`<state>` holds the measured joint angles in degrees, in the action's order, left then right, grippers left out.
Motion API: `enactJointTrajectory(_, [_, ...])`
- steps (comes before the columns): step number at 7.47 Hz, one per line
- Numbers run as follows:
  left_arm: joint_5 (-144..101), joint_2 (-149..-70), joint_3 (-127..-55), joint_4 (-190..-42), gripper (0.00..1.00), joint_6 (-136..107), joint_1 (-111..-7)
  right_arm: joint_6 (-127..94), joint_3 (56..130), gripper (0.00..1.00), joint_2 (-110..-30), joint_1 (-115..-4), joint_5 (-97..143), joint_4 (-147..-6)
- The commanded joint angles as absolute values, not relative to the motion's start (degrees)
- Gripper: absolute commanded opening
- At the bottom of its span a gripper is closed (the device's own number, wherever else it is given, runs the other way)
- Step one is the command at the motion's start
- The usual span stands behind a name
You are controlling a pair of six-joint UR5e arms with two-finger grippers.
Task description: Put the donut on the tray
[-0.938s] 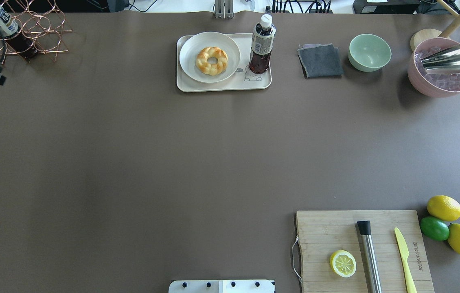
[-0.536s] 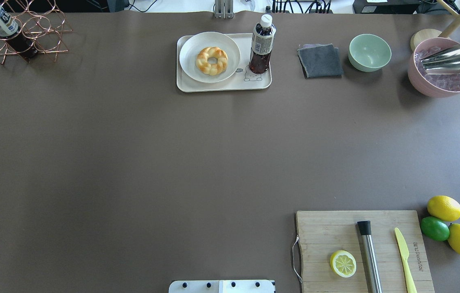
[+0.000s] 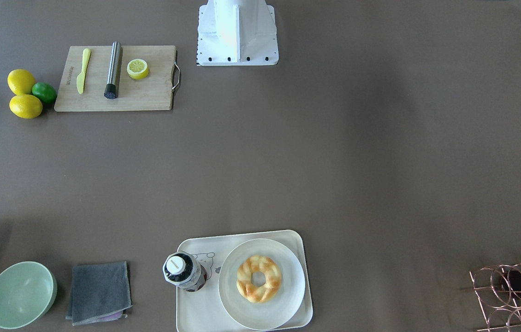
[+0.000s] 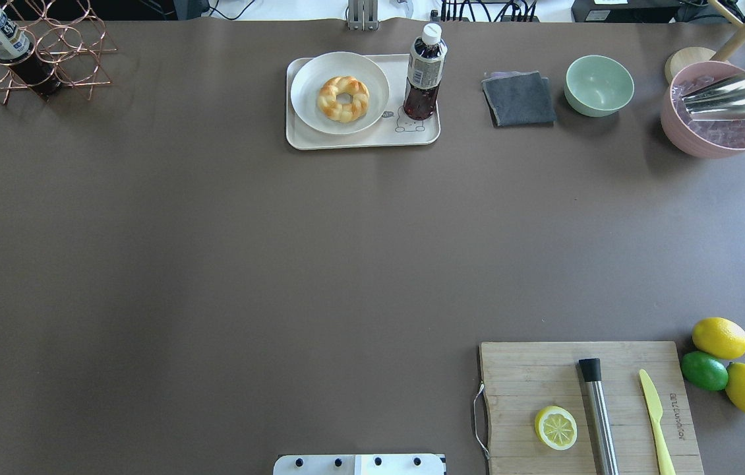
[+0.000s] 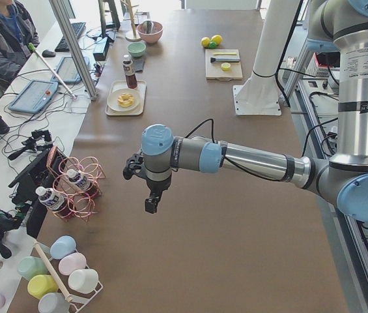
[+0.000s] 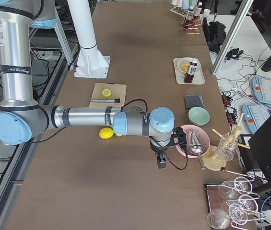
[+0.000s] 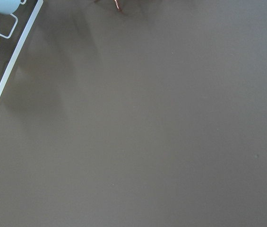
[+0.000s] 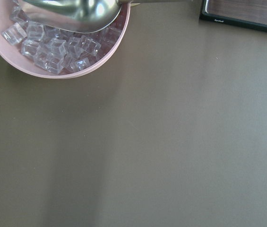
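Observation:
The donut point(image 4: 343, 98) is a golden braided ring. It lies on a round off-white plate point(image 4: 310, 74) that stands on the cream-white tray point(image 4: 359, 140) at the table's far middle. In the front-facing view the donut point(image 3: 259, 278) sits on the plate point(image 3: 260, 313) on the tray point(image 3: 196, 309). My left gripper point(image 5: 151, 203) hangs over bare table near the copper rack, far from the tray; I cannot tell if it is open or shut. My right gripper point(image 6: 161, 161) hangs near the pink ice bowl; I cannot tell its state either.
A dark drink bottle point(image 4: 424, 72) stands on the tray's right side. A grey cloth point(image 4: 519, 99), a green bowl point(image 4: 598, 84) and a pink ice bowl with scoop point(image 4: 718, 109) stand to its right. A copper rack point(image 4: 36, 49) is far left. A cutting board point(image 4: 587, 406) is near right.
Dark gripper parts that showed at the left and right edges of the overhead view 0.9 s ago have moved out of that view. Donut, plate and tray have not moved.

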<state>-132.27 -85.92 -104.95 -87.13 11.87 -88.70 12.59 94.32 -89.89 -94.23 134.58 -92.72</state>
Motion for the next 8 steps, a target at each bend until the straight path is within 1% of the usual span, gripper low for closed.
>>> enactJointTrajectory(1, [-132.4,-85.7,-105.2,-86.9,0.97,11.5,-88.7,13.2,94.7,1.00,-89.7,-94.7,133.1,-92.9])
enactJointTrajectory(4, [-132.5,-85.6,-105.4,-86.9,0.98,11.6,-88.8,13.2,94.9,1.00,-90.1,-94.8,133.2,-92.9])
enactJointTrajectory(5, [-132.4,-85.7,-105.5,-87.2,0.98,11.6,-88.9,13.2,96.5,1.00,-90.8,-95.2,133.1,-92.9])
enactJointTrajectory(6, [-132.1,-85.5,-107.3,-87.2,0.98,11.5,-89.6,13.3,96.7,1.00,-91.0,-95.2,132.8,-92.9])
enactJointTrajectory(8, [-132.5,-85.4,-107.6,-87.2,0.98,11.5,-89.6,13.2,97.3,1.00,-91.1,-95.3,132.8,-92.9])
